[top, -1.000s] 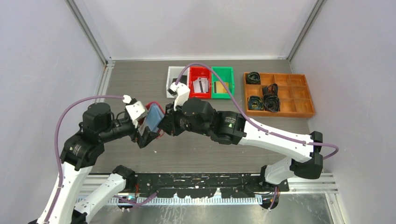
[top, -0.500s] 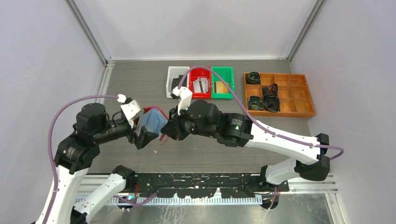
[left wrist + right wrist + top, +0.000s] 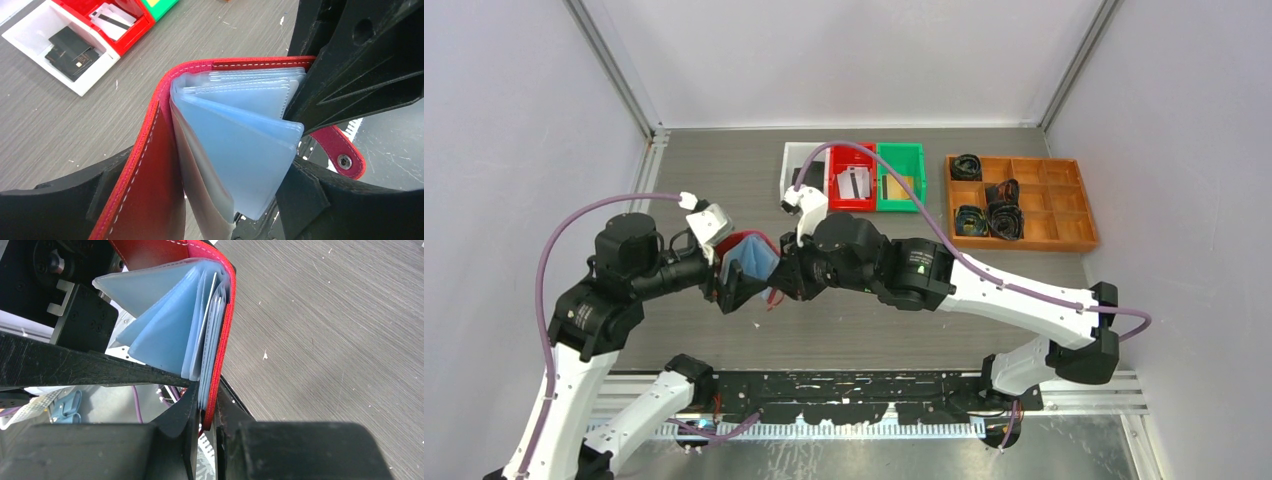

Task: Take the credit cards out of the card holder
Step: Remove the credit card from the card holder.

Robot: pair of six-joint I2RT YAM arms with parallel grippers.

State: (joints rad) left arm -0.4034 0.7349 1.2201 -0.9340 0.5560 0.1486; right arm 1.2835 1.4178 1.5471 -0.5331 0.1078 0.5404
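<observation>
The red card holder (image 3: 746, 256) hangs above the table between both arms, spread wide, its pale blue pocket pages (image 3: 240, 145) fanned out. My right gripper (image 3: 202, 405) is shut on one red cover and several pages at their lower edge. My left gripper (image 3: 215, 167) stands open around the holder, the other red cover (image 3: 150, 185) lying along its left finger (image 3: 55, 210). I cannot tell whether the pockets hold credit cards. Pale credit cards (image 3: 112, 17) lie in the red bin (image 3: 852, 185), and dark ones (image 3: 70, 50) in the white bin.
A white bin (image 3: 796, 172), the red bin and a green bin (image 3: 900, 178) stand in a row at the back. An orange compartment tray (image 3: 1054, 205) with black coiled items stands at the back right. Grey walls close in both sides.
Both arms shifted slightly with the holder between them, dipping toward the near side and coming back. The right gripper's hold on the cover is unchanged, and the pages stay fanned.
</observation>
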